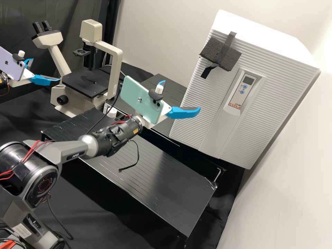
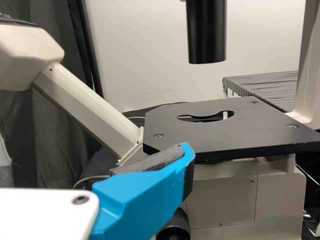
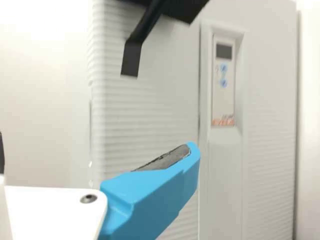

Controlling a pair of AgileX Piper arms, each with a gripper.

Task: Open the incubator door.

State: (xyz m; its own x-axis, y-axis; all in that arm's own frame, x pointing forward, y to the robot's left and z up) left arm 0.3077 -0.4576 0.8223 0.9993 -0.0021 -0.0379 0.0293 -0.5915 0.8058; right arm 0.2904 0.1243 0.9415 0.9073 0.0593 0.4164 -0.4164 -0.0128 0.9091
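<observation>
Your right gripper (image 1: 182,96) is in front of the incubator (image 1: 257,26), its two blue fingers standing apart in the high view. In the right wrist view, one finger's dark pad (image 3: 167,159) is bare, with the incubator's ridged front beyond it. You have a pale green phone (image 1: 138,97) mounted on that arm, also on the near side of the incubator.

The incubator door (image 1: 195,93) looks closed. On the incubator's front you'll find black foam (image 1: 226,55) near an upper corner, held with dark tape (image 1: 231,38), and the control panel (image 1: 245,90) nearer the middle.

Your left gripper (image 1: 46,69) is well apart from the incubator, fingers also apart. It is near the microscope (image 1: 114,48), which stands off to the incubator's side. A lilac phone (image 1: 13,64) is mounted on your left arm, farther from the incubator than the microscope.

Lower down, in front of the incubator, is the black bench (image 1: 180,207). A pale wall (image 1: 276,193) runs beside the incubator, across from the microscope side.
</observation>
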